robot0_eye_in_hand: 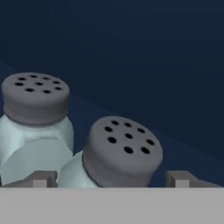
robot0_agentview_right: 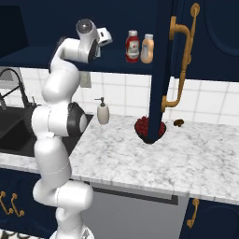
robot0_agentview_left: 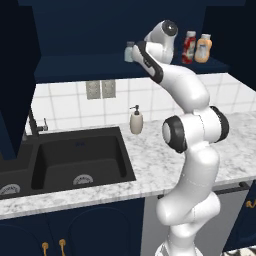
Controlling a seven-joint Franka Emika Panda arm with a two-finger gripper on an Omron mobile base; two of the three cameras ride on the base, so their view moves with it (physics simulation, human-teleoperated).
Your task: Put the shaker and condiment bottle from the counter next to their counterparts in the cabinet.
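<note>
On the navy cabinet shelf (robot0_eye_in_hand: pixel 183 148), two pale blue-grey shakers with grey perforated caps stand side by side. The nearer shaker (robot0_eye_in_hand: pixel 120 148) sits between the fingertips (robot0_eye_in_hand: pixel 41 179) of my gripper (robot0_eye_in_hand: pixel 110 179), which is open, with a gap only on the right side of the jar. Its counterpart (robot0_eye_in_hand: pixel 35 103) stands just left of it. From the left base view, my gripper (robot0_agentview_left: pixel 135 54) reaches onto the shelf beside a shaker (robot0_agentview_left: pixel 129 50). The red condiment bottle (robot0_agentview_left: pixel 189 47) (robot0_agentview_right: pixel 132 46) stands on the same shelf next to the orange bottle (robot0_agentview_left: pixel 203 48) (robot0_agentview_right: pixel 147 48).
A cream soap dispenser (robot0_agentview_left: pixel 136 120) (robot0_agentview_right: pixel 102 112) stands on the marbled counter (robot0_agentview_left: pixel 150 165) beside the black sink (robot0_agentview_left: pixel 75 160). An open navy cabinet door with a gold handle (robot0_agentview_right: pixel 179 65) hangs right of the shelf. A bowl of red fruit (robot0_agentview_right: pixel 142 127) sits behind it.
</note>
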